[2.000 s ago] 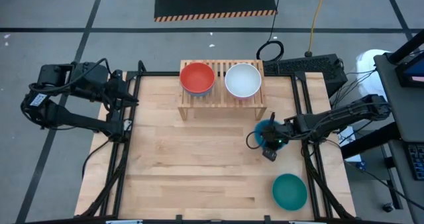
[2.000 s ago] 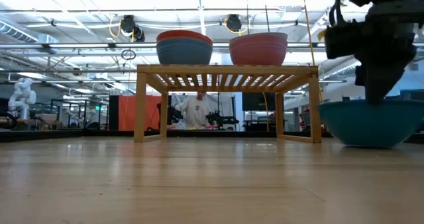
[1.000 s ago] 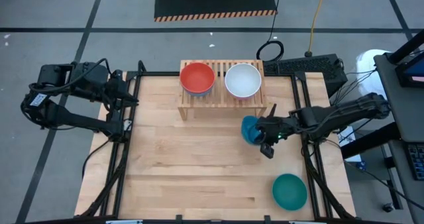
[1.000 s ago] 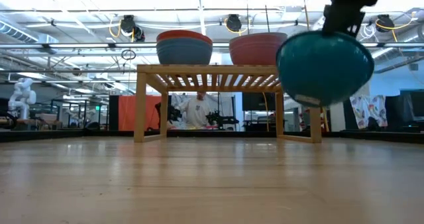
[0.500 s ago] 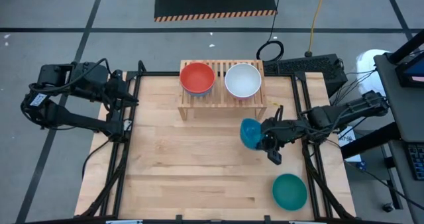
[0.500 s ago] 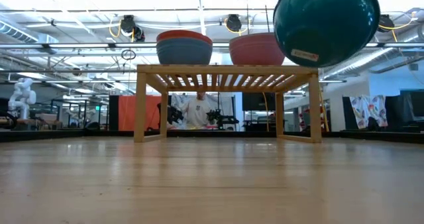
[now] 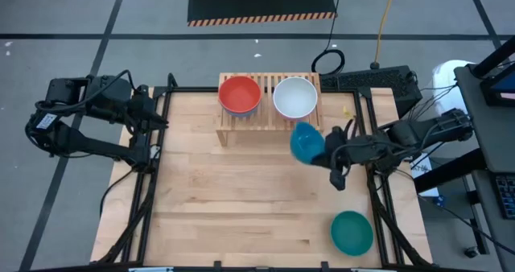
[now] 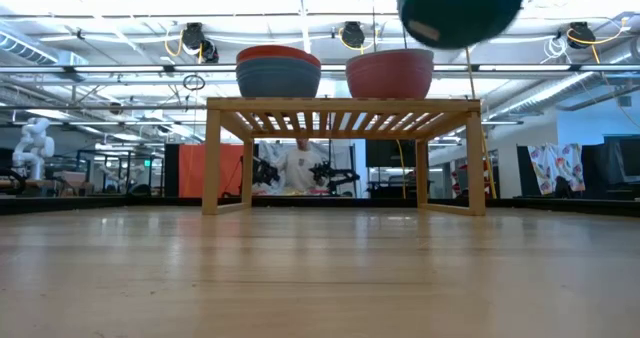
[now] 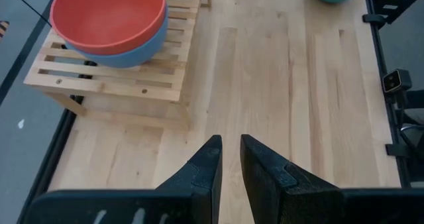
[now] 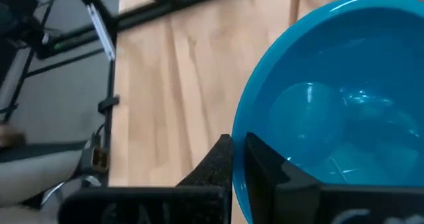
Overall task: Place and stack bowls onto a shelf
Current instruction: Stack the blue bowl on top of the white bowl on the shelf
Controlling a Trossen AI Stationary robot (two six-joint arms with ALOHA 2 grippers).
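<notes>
My right gripper [image 7: 325,153] is shut on a blue bowl [image 7: 306,142], in the air just in front of the shelf's [image 7: 269,119] right end. In the low view this bowl [image 8: 460,8] hangs above shelf height. On the slatted shelf a red bowl [image 7: 240,94] sits nested in a blue one [image 8: 278,80], and a white bowl [image 7: 294,97] sits nested in a pink one [image 8: 390,76]. A teal green bowl [image 7: 352,232] rests on its base near the table's near right corner. My left gripper [image 9: 226,159] waits partly open at the table's left edge. My right gripper holds the blue bowl by its rim [image 10: 238,148], one finger inside [image 10: 265,166] and one outside [image 10: 217,163]. It comes at the bowl slanting down from the table's right side. The bowl is lifted clear of the table and tilted.
Black frame rails [image 7: 370,135] run along the table's left and right edges. Bare wooden tabletop [image 7: 241,199] spreads in front of the shelf. Beyond the table, cables and a keyboard [image 7: 370,80] lie on the floor, and a person [image 8: 298,168] shows behind the shelf.
My right gripper has carried the blue bowl upward and toward the table's far edge, closer to the shelf's right end. In the low view the bowl has risen from table height to above the stacked bowls. The left arm has kept still.
</notes>
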